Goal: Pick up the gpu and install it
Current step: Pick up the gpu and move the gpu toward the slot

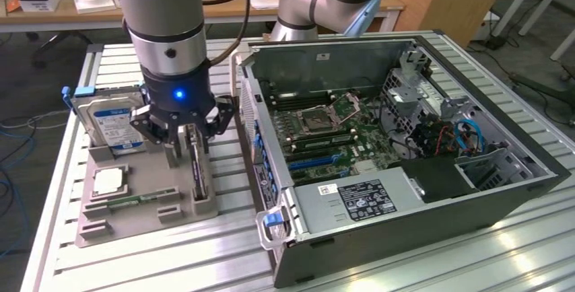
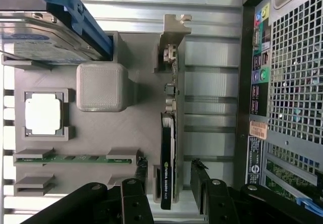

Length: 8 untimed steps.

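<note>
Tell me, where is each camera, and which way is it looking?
Exterior view: sits off the arm, up high, looking down on the table; it sees the computer case, the gray holder, and the robot's arm and end effector.
Wrist view: rides on the wrist, looking straight down at the gpu standing on edge in the gray holder; the end effector's two black fingers show, open, one on each side of it.
Shared: both see the gpu, the gray holder, the hard drive and the computer case.

The gpu [image 2: 168,158] shows a black shroud (white lettering, green logo); the tray [image 2: 141,133] is grey, the hard drive [image 1: 112,127] blue-labelled.
</note>
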Motion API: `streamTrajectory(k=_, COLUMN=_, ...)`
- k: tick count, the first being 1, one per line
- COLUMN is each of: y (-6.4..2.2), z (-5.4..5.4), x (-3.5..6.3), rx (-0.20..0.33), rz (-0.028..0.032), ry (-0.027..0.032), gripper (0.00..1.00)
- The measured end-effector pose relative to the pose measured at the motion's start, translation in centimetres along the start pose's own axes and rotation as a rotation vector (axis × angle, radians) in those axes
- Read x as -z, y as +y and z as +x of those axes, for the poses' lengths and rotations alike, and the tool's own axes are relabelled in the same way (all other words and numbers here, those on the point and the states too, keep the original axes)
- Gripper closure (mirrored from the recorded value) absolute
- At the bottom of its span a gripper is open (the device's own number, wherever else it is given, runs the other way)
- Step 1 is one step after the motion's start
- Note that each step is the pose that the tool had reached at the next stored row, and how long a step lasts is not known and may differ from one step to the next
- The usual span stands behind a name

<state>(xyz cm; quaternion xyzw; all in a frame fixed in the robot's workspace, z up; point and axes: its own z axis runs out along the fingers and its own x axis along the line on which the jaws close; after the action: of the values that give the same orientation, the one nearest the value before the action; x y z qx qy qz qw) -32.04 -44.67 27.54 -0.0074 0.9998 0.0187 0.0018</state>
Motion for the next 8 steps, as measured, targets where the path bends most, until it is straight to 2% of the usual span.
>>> streamTrajectory(k=8, y=-0.08, z=0.0, x=-0.55, rx=0.0, rz=0.0001, ry=0.0, gripper=0.53)
